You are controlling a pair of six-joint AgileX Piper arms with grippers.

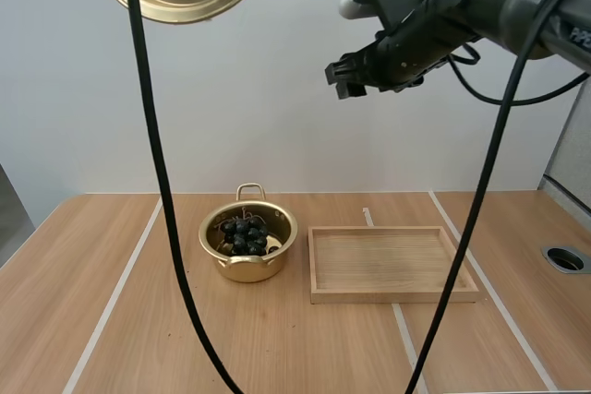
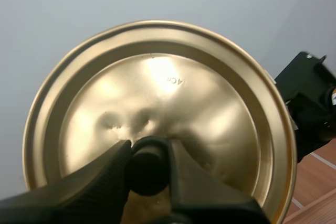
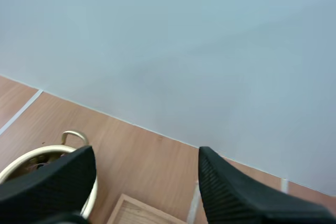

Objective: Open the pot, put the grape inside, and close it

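Above the table [image 1: 305,348], left pincer [image 2: 149,148] holds lid [image 2: 173,87] aloft; right pincer [image 1: 343,80] gapes.

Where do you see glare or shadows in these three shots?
Left wrist view: bright glare patches spread across the gold lid. High view: soft light, only faint shadows under the pot and the wooden tray; the grapes read as a dark mass. Right wrist view: flat, even light, no glare on the table.

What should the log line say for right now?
left gripper: shut on lid, high | grapes: in pot | right gripper: open
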